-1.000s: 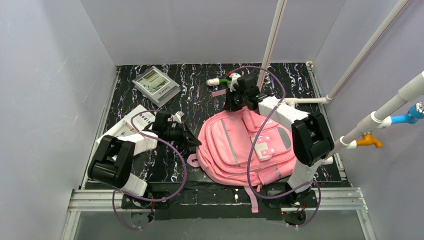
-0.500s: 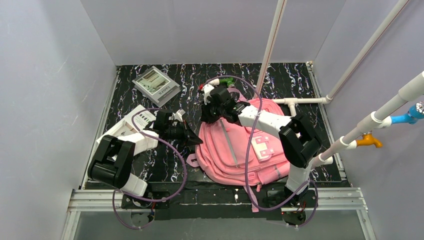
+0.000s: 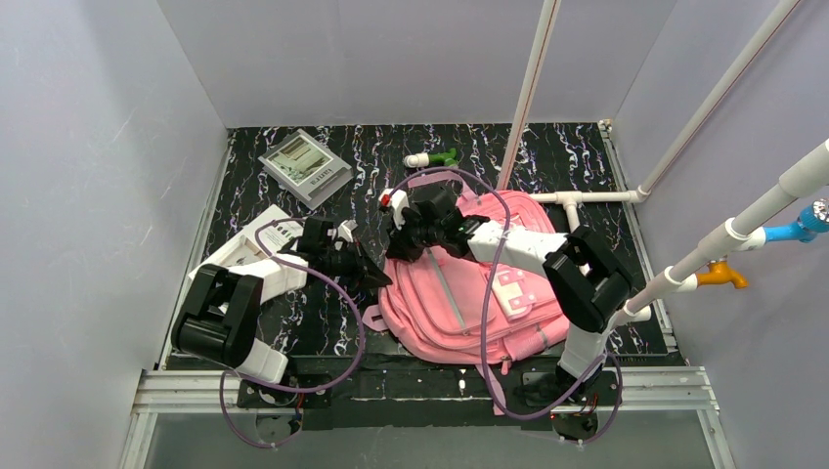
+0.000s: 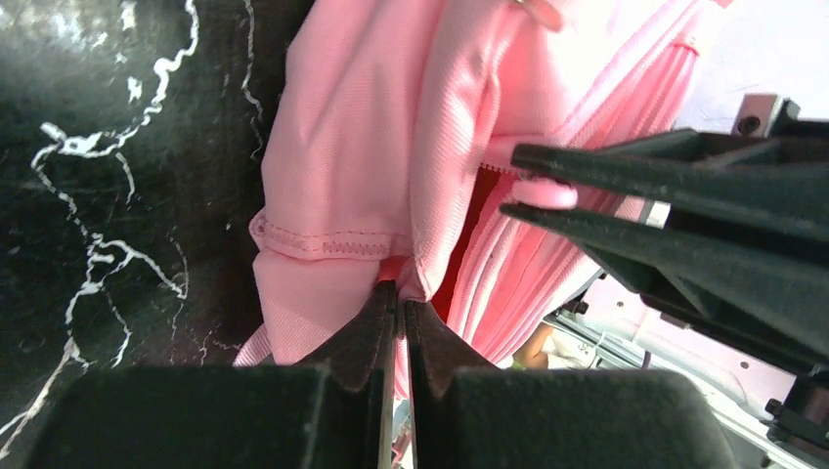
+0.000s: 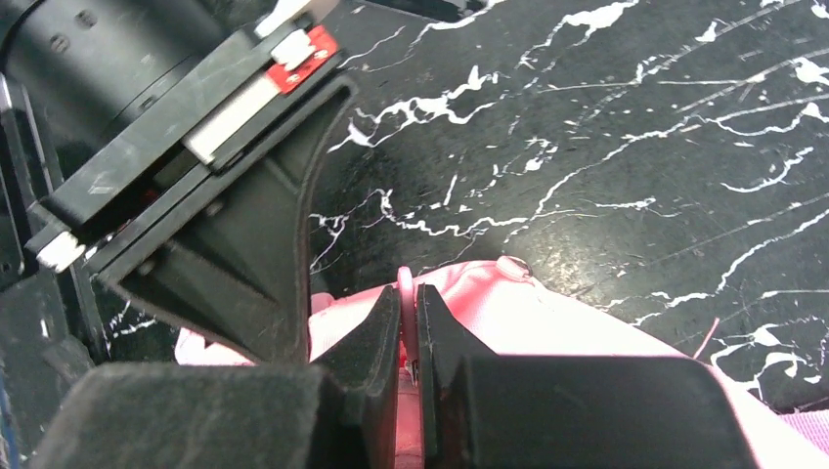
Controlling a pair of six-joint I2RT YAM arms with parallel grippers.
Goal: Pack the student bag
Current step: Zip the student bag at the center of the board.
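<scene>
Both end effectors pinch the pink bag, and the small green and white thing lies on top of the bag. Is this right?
Not quite. The top external view shows the small green and white thing on the black table beyond the student bag, not on it. The left end effector and right end effector do pinch the bag.

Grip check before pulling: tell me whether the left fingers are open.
No, the left fingers are shut on a fold of the pink backpack.
</scene>
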